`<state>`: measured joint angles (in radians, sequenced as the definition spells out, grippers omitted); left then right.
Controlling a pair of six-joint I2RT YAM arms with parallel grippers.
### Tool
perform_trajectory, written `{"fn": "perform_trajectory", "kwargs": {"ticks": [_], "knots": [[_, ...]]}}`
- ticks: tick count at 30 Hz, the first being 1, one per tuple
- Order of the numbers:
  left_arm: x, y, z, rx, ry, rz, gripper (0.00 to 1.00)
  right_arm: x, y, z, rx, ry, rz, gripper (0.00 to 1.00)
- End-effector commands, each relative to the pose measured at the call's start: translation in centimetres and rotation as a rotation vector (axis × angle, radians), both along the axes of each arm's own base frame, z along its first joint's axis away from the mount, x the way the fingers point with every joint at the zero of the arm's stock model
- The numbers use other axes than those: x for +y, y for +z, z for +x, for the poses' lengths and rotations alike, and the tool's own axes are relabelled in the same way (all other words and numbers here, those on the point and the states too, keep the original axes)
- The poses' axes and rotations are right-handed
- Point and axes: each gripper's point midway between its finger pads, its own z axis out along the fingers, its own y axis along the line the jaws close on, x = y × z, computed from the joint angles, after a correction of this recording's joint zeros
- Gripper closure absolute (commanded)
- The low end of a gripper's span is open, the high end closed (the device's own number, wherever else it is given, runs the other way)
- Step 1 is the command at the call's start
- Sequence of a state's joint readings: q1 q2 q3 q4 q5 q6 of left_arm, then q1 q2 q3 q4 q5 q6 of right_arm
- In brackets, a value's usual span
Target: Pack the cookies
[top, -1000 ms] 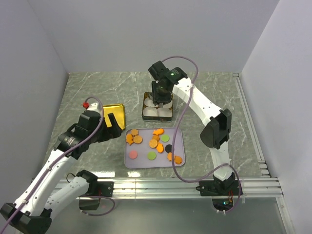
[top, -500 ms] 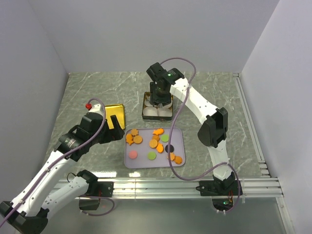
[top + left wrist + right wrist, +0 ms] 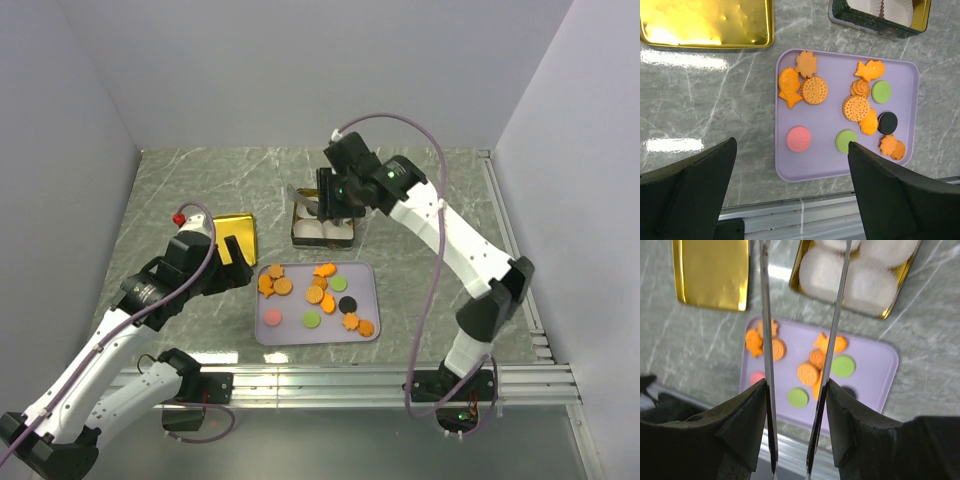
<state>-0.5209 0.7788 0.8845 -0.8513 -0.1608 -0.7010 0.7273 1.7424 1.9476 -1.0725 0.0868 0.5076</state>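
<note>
Left arm (image 3: 105, 345), right arm (image 3: 452, 238): white shells, black joints. Mauve cable (image 3: 425, 135) along each. Red cap (image 3: 177, 216) at left wrist. Left fingers (image 3: 695, 175) black, wedge-shaped; right fingers (image 3: 767, 340) thin grey blades.

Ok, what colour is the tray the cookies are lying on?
Pale lilac; the rounded rectangular plastic tray shows best in the left wrist view.

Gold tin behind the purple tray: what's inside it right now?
White paper cups sit in the tin; the visible ones look empty. The right hand covers its far part from above, and the wrist views crop it, so that part is unchecked.
</note>
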Motion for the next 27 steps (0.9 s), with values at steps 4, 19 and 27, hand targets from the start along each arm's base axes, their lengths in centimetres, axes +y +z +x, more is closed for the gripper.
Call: {"fn": "perform_trajectory", "kwargs": {"ticks": [4, 19, 27], "knots": [[0.4, 1.4, 0.3, -0.045, 0.042, -0.018, 0.01, -0.6, -0.9, -4.1, -0.032, 0.020, 0.057, 0.46], [0.9, 1.2, 0.3, -0.042, 0.074, -0.012, 0.01, -1.7, -6.3, -13.3, 0.052, 0.084, 0.056, 0.46], [1.4, 1.0, 0.3, -0.032, 0.108, -0.002, 0.01, -0.6, -6.6, -16.9, 0.039, 0.250, -0.017, 0.46]]}}
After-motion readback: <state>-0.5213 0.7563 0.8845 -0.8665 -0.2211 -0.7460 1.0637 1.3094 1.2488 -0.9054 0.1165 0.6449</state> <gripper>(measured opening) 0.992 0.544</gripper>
